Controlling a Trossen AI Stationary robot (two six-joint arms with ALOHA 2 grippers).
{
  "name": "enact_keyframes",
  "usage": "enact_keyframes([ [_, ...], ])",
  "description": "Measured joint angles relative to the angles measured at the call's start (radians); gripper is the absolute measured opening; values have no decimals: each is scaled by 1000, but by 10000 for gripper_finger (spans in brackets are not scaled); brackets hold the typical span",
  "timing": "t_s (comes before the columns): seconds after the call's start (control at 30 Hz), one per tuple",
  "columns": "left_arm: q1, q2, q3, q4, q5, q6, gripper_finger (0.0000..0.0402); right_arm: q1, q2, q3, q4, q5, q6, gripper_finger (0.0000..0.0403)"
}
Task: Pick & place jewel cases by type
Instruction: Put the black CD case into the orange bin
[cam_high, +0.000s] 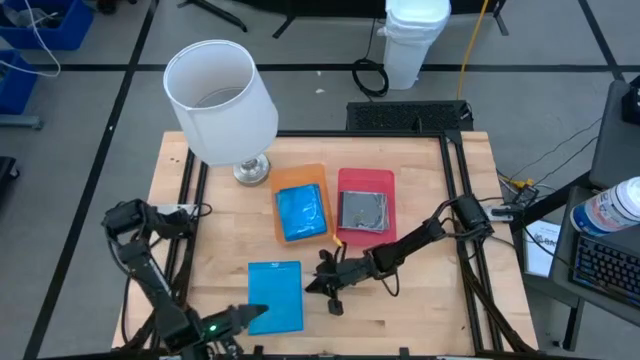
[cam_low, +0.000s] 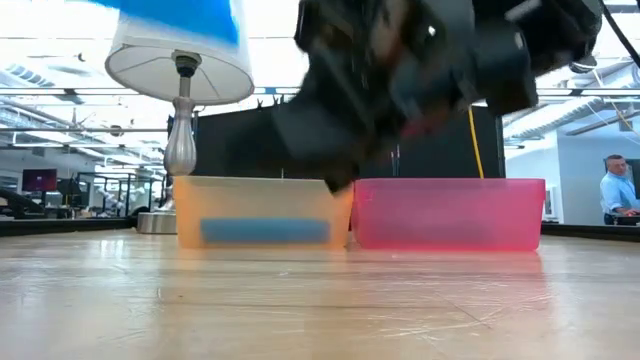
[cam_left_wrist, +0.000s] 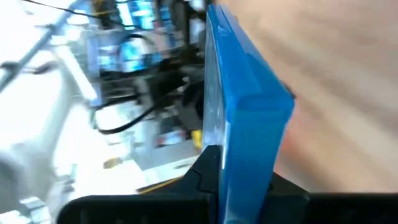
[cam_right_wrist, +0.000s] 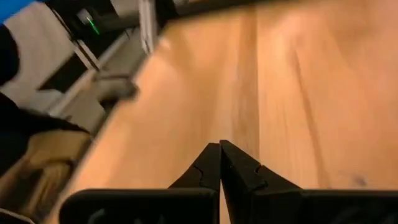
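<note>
A translucent blue jewel case (cam_high: 277, 295) hangs over the table's near part with my left gripper (cam_high: 256, 314) shut on it. In the low view the case (cam_low: 175, 20) shows high above the wood. My right gripper (cam_high: 322, 290) is shut on nothing just right of that case, above bare table (cam_right_wrist: 219, 149). More blue jewel cases (cam_high: 300, 212) lie in the orange tray (cam_high: 318, 176). A clear case with a dark inside (cam_high: 363, 210) lies in the red tray (cam_high: 366, 180). My left gripper pinches the blue jewel case between its two fingers (cam_left_wrist: 208, 171) at the case's left edge, close to its near left corner (cam_high: 262, 310). The fingers come about level from the table's near left side. The case is lifted clear of the table.
A white-shaded lamp (cam_high: 222, 100) stands at the far left, its base (cam_high: 251, 170) beside the orange tray. The two trays (cam_low: 260, 212) (cam_low: 450, 212) sit side by side at mid-table. Bare wood lies at the near right (cam_high: 420, 310).
</note>
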Motion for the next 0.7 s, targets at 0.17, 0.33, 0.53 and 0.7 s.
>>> enact_keyframes([
  [0.17,-49,-1,22,-5,-131,196,17,12,-99,-1,50,-60,-41,13],
  [0.33,-63,-1,23,-2,-138,286,23,10,-237,-1,73,-106,27,65],
  [0.53,-58,-1,23,-21,-144,301,17,-22,-337,-1,51,-99,241,158],
  [0.7,-34,-1,23,-120,-153,279,17,-77,-344,-1,-38,-104,468,218],
])
